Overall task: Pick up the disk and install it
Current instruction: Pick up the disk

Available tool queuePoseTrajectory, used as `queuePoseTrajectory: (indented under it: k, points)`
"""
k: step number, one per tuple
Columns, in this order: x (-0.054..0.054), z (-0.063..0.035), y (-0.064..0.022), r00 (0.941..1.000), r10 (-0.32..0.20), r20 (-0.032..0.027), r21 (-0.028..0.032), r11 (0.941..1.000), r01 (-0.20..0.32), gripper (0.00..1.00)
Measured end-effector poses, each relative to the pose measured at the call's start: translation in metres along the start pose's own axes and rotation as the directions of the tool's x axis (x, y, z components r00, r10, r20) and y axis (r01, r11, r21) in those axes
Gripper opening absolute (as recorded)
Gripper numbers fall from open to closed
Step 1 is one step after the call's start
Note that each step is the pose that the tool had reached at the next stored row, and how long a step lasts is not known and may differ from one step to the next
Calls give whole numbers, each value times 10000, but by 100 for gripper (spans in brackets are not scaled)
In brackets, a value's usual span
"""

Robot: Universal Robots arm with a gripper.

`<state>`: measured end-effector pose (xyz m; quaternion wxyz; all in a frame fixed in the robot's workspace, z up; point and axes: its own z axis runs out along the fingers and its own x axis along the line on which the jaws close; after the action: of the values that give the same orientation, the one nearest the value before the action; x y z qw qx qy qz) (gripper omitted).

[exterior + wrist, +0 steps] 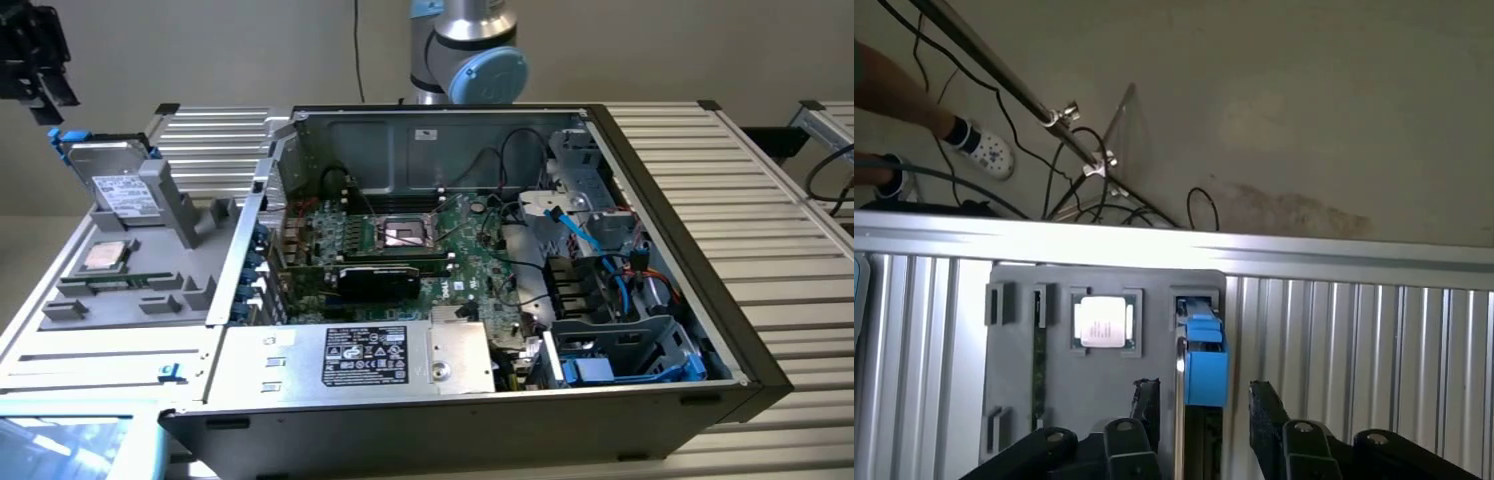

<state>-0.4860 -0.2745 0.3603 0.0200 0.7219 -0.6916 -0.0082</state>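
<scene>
Gripper (1202, 393) spread wide above disk (118, 188) — not touching.
Disk stands on edge in grey tray (134, 282) — beside open case (641, 405).

Arm (461, 40) on my screen: silver-grey metal tube, round, smooth, slight sheen. Joint cap (491, 75) is pale blue, circular, gently domed, set in grey housing. I spot second blue cap (427, 7) higher up, same shade. Gripper (1204, 392) matte black throughout, built of angular linkage bars. Fingers (1264, 405) short, blocky, black. Screws (1301, 430) round, dull silver heads at link pivots; I count four.
</scene>
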Motion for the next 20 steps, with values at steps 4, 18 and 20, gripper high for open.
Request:
queuePoseTrajectory:
  k: [4, 18, 20]
  points:
    - [-1, 72, -3, 10000, 0, 0, -1, 10000, 0, 49]
    - [-4, 314, -13, 10000, 0, 0, 2, 10000, 0, 51]
    - [-5, 350, -14, 10000, 0, 0, 4, 10000, 0, 57]
